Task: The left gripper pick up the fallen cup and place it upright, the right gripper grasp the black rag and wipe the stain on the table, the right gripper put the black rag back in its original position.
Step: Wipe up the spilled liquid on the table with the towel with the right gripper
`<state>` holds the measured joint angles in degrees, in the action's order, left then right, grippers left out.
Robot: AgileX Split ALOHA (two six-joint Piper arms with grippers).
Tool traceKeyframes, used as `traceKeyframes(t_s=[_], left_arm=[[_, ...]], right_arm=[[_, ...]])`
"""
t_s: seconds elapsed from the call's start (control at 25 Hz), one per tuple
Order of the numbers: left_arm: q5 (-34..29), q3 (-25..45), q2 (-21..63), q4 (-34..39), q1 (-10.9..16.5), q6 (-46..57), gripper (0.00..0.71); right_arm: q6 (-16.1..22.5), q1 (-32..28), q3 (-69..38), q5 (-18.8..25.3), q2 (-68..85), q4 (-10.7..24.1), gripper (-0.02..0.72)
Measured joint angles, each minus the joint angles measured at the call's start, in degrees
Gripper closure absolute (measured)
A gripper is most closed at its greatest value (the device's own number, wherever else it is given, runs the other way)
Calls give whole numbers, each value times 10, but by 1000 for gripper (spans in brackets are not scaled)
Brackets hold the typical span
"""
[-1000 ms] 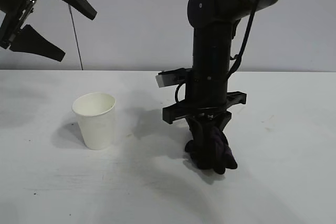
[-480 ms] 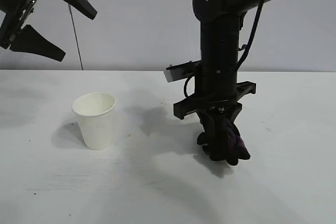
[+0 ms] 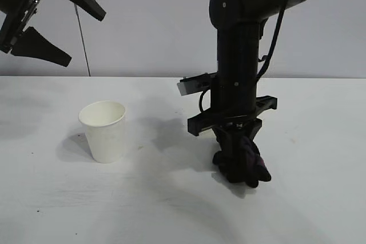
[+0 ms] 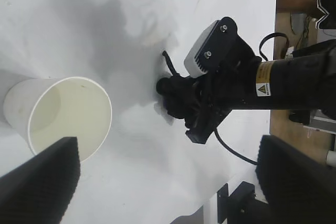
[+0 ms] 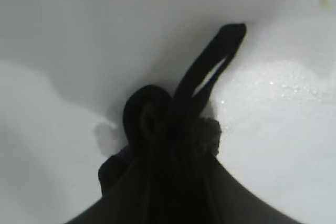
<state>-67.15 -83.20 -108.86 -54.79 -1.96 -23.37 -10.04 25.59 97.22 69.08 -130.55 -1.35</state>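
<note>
Your right pincer point(image 3: 237, 161) presses the black rag point(image 3: 247, 164) it grips onto the table point(image 3: 171, 210); your left pincer point(image 3: 40, 18) hangs wide open above the upright cup point(image 3: 104, 131).

Bare table point(image 3: 320, 141) right of the right gripper point(image 3: 235, 167). Its arm and black rag point(image 3: 247, 164) block the centre. Cup point(image 3: 104, 131) stands left; open strip between them.

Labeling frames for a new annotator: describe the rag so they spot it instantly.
On the white table, find the right arm's tool pointing straight down, right of the upright cup. The black rag is bunched in it against the tabletop: the only dark, soft thing there.
</note>
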Motion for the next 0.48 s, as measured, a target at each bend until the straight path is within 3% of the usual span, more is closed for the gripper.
traceKeyframes(t_s=[0.48], left_arm=[[0,0,0,0,0,0,53]], right_arm=[[0,0,0,-25,0,-6,590]])
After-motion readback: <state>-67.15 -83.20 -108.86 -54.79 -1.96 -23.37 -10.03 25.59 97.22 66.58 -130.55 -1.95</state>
